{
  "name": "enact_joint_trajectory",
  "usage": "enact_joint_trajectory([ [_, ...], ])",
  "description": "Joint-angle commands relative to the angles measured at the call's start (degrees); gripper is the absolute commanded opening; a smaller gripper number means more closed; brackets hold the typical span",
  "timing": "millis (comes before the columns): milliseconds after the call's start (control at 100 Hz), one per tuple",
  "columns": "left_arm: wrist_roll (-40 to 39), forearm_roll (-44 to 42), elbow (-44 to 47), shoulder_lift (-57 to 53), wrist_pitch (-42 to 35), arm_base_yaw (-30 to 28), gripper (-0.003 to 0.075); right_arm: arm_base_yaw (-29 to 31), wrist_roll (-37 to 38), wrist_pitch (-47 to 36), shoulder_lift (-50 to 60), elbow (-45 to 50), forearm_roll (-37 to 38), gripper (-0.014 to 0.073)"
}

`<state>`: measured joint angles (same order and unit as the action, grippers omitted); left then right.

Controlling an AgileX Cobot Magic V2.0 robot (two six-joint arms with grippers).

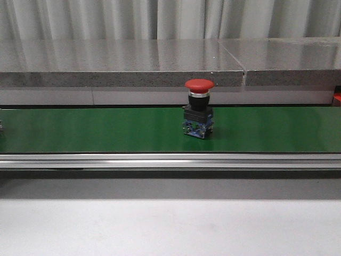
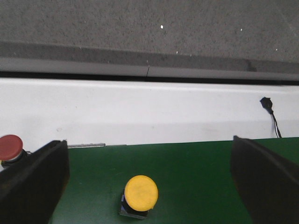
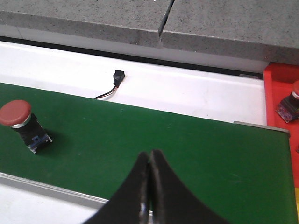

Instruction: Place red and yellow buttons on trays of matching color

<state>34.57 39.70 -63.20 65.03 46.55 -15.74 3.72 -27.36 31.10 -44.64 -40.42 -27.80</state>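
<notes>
**Observer:** Status of both pincers, and where are the buttons?

**Me:** Left pincer [image 2: 149, 186] is spread wide, nothing in it, hanging over the green conveyor belt [image 2: 196, 177]. A yellow mushroom button [image 2: 140, 192] stands upright on the belt between my two fingers, touching neither. A red button [image 2: 10, 148] sits just beyond my one finger, off at the belt's edge as far as I can tell. Right pincer [image 3: 149, 186] is pressed closed, tips together, empty, above the belt. A red emergency-stop button [image 3: 18, 119] stands on the belt well apart from it. The front view shows one like it [image 1: 199, 108] upright about midway across the belt, probably the same.

**Observer:** Trays?

**Me:** The red tray [image 3: 279, 86], just past the belt's end by my right pincer, with a button [image 3: 289, 103] already in it. A strip of the yellow tray is in view, in front of the red one.

**Observer:** Risks from here?

**Me:** My judgement: the buttons are top-heavy on narrow bases. If I close off-centre on the yellow one, a finger may tip it. If the belt is running, it could carry the button out from between my fingers. And my right pincer must open before any approach, or it will knock the red button over.
</notes>
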Motion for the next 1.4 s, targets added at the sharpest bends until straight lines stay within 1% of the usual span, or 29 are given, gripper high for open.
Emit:
enact_joint_trajectory([
  [0,0.98,3.21,1.59,-6.62,-5.72,0.23,0.0690,-0.19,-0.19,-3.09,0.29,-1.52,-1.04,-0.0066],
  [190,1.81,3.01,10.31,-17.69,-12.20,1.12,0.0688,-0.19,-0.19,-3.09,0.29,-1.52,-1.04,-0.0066],
  [390,1.81,0.72,19.79,-27.01,-18.12,5.75,0.0639,-0.19,-0.19,-3.09,0.29,-1.52,-1.04,-0.0066],
  [500,1.81,0.63,24.43,-31.12,-19.68,6.38,0.0622,-0.19,-0.19,-3.09,0.29,-1.52,-1.04,-0.0066],
  [570,1.81,0.63,26.79,-33.50,-19.78,6.50,0.0593,-0.19,-0.19,-3.09,0.29,-1.52,-1.04,-0.0066],
  [710,1.81,0.73,30.36,-37.40,-19.78,6.50,0.0500,-0.19,-0.19,-3.15,0.29,-1.52,-1.04,-0.0066],
  [780,1.81,0.73,31.51,-38.80,-19.78,6.50,0.0424,-0.19,-0.19,-3.20,0.29,-1.52,-1.04,-0.0066],
  [850,1.81,0.73,32.31,-39.70,-19.78,6.50,0.0326,-0.19,-0.19,-3.39,0.29,-1.52,-1.04,-0.0066],
  [1040,1.81,0.73,32.80,-40.14,-19.67,6.50,0.0004,-0.19,-0.19,-3.33,0.29,-1.52,-1.04,-0.0066],
  [1060,1.81,0.73,32.80,-40.14,-19.67,6.50,-0.0016,-0.19,-0.19,-3.33,0.29,-1.52,-1.04,-0.0066],
  [1390,1.81,0.73,32.80,-40.14,-19.67,6.50,-0.0019,-0.19,-0.19,-1.78,0.29,-1.52,-1.04,-0.0060],
])
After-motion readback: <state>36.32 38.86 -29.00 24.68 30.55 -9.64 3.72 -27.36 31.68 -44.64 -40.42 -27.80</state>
